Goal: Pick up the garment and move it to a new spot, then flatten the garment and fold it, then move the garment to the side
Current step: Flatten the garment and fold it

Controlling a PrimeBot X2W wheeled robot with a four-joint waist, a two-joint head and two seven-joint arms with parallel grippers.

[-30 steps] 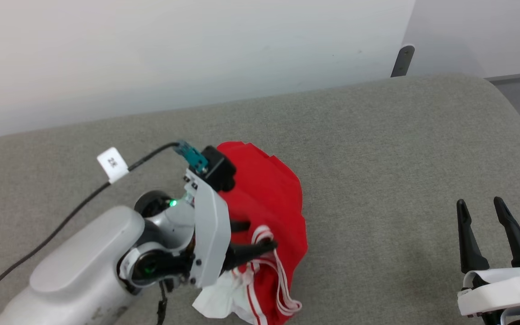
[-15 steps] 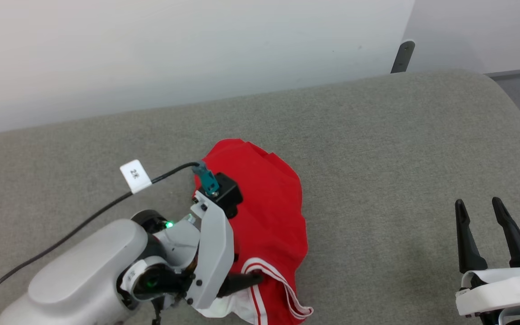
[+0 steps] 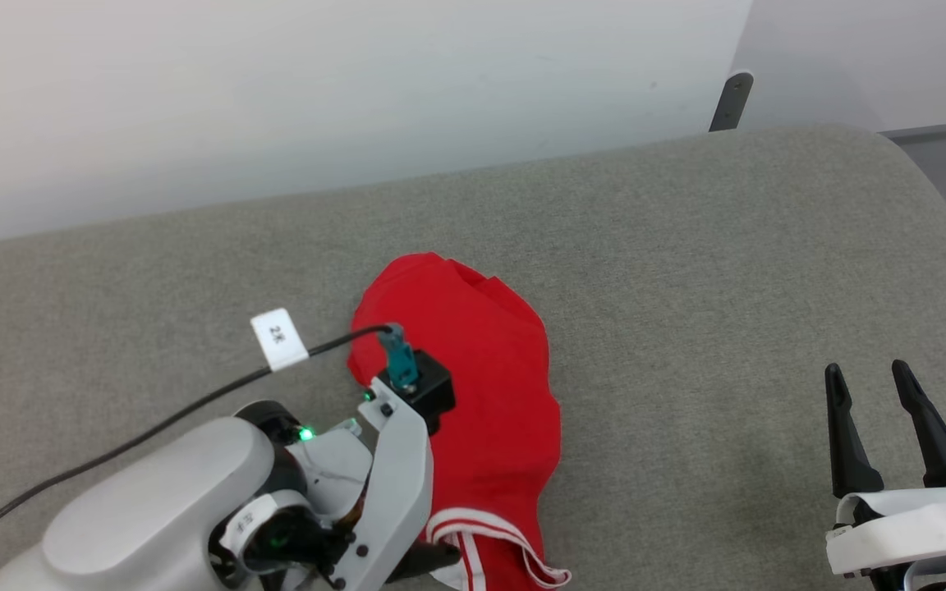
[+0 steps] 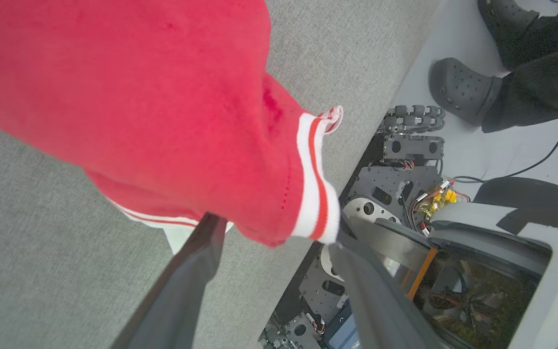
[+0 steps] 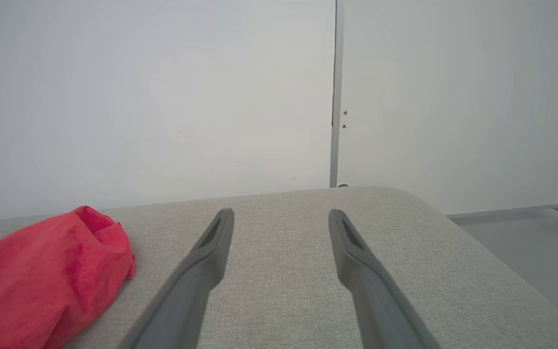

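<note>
Plain white wall (image 3: 317, 98) behind; wide grey woven-fabric padded surface (image 3: 686, 287) in front. On it, left of centre and running toward the near edge: the garment (image 3: 473, 386), a red jersey-style shirt bunched into a long narrow heap, red-and-white striped trim (image 4: 313, 179) at the near end. No lettering on show. Near end at or just over the edge; cannot tell which.

Left gripper (image 4: 277, 235), two long dark fingers, spread wide astride the striped trim. One finger touching the trim, nothing visibly pinched. Right gripper (image 3: 866, 371) equally wide, empty, low at the near right, well apart from the shirt.

Since a second ago: left wrist drawn back toward the near edge, far tip of the red cloth unmoved, heap longer and flatter, less white sleeve on show. Slight camera shift too, so small offsets ignored.

Reads as garment laid out at its spot, move step finishing. Flattening next: calls for a fresh hold on trim or corners, probably with both grippers. Risk: near end sliding off toward the dark robot base (image 4: 395, 194), a person's black clog (image 4: 463, 89) just beyond.
</note>
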